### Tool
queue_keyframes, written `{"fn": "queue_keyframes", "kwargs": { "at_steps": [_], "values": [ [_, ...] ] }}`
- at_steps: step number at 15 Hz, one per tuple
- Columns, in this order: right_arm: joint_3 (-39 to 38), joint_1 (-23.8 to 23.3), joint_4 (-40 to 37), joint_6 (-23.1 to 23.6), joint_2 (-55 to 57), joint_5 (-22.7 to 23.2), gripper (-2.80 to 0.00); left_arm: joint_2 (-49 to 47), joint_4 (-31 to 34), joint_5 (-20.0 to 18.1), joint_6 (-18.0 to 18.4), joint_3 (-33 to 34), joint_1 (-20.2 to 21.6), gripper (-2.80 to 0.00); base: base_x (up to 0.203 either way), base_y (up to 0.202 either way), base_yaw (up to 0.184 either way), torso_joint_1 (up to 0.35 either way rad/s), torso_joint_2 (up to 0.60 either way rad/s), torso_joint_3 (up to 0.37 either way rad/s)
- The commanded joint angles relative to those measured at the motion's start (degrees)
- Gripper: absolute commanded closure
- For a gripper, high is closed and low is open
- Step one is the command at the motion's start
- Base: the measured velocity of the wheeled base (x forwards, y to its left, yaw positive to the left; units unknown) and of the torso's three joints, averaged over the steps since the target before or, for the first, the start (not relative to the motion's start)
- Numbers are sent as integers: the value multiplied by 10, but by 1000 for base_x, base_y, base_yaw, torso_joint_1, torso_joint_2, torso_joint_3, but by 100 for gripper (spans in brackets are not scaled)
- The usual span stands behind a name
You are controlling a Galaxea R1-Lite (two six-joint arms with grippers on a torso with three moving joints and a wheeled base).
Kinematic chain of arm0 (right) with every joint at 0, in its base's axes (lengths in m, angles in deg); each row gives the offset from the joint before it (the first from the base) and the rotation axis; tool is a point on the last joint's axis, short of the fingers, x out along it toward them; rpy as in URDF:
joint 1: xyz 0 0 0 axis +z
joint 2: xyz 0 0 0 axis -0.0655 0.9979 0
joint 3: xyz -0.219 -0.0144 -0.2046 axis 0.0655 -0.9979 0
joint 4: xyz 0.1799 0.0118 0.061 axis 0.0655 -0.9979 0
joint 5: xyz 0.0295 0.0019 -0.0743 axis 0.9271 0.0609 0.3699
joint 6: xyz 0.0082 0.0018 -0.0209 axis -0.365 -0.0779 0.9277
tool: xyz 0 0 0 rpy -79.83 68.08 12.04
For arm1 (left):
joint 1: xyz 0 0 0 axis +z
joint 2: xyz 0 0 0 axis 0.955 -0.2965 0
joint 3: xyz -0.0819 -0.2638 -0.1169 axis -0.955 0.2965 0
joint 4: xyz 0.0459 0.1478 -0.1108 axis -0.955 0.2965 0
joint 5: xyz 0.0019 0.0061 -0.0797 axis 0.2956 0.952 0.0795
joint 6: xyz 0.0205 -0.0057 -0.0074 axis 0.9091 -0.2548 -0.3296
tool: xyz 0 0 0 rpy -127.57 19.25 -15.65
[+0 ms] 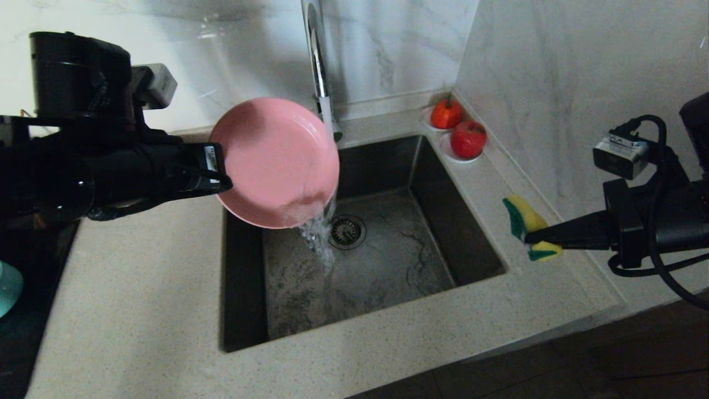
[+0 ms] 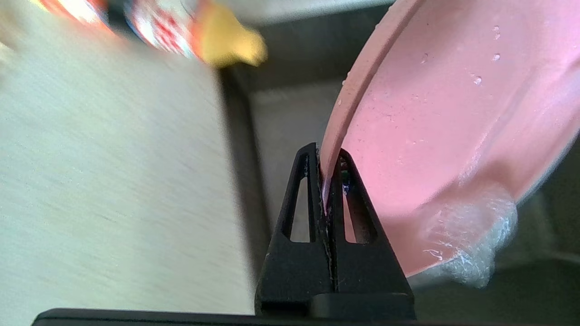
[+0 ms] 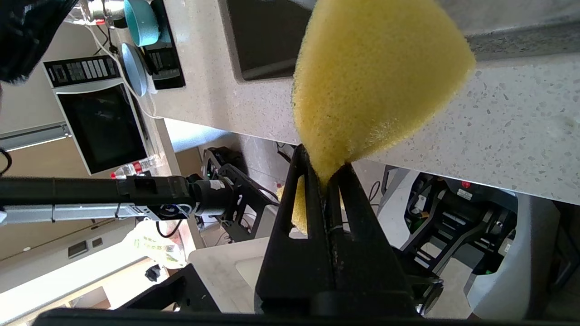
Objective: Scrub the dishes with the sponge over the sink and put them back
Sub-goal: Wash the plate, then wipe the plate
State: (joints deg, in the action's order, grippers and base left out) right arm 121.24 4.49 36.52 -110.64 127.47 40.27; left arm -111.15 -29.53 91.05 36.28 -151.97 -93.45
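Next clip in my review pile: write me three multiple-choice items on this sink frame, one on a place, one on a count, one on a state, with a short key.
1. Where is the pink plate?
A. Flat on the counter
B. Held tilted over the sink, under the tap
C. Lying on the sink floor

2. How many red fruits stand by the sink's far corner?
A. One
B. Two
C. Four

3. What is the right gripper doing?
A. Shut on the sponge
B. Open and empty
C. Shut on the plate

Key: 1 B, the left gripper clamps the plate's rim while water runs off its lower edge into the sink. 2 B, two show in the head view. 3 A, the fingers pinch the sponge, above the counter right of the sink.
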Motion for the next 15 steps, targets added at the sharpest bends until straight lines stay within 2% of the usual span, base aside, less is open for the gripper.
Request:
{"fn": "queue_keyframes", "kwargs": {
  "at_steps": [1, 3, 7, 10, 13, 15],
  "values": [
    [0, 0, -1, -2, -1, 2, 0, 44, -67, 9, 43, 52, 0, 0, 0, 0, 0, 0, 0, 0],
    [0, 1, -1, -1, 3, 2, 0, 60, -162, 11, 90, 107, 0, 0, 0, 0, 0, 0, 0, 0],
    [-11, 2, 3, -1, 11, 2, 0, 87, -360, 11, 211, 200, 3, 0, 0, 0, 0, 0, 0, 0],
    [-12, 2, 1, -1, 9, 2, 0, 102, -477, 9, 271, 248, 11, 0, 0, 0, 0, 0, 0, 0],
    [-13, 3, -1, -1, 5, 3, 0, 100, -604, -5, 306, 286, 11, 0, 0, 0, 0, 0, 0, 0],
    [-15, 5, 0, -1, 5, 3, 0, 105, -625, -25, 305, 301, 11, 0, 0, 0, 0, 0, 0, 0]
  ]
}}
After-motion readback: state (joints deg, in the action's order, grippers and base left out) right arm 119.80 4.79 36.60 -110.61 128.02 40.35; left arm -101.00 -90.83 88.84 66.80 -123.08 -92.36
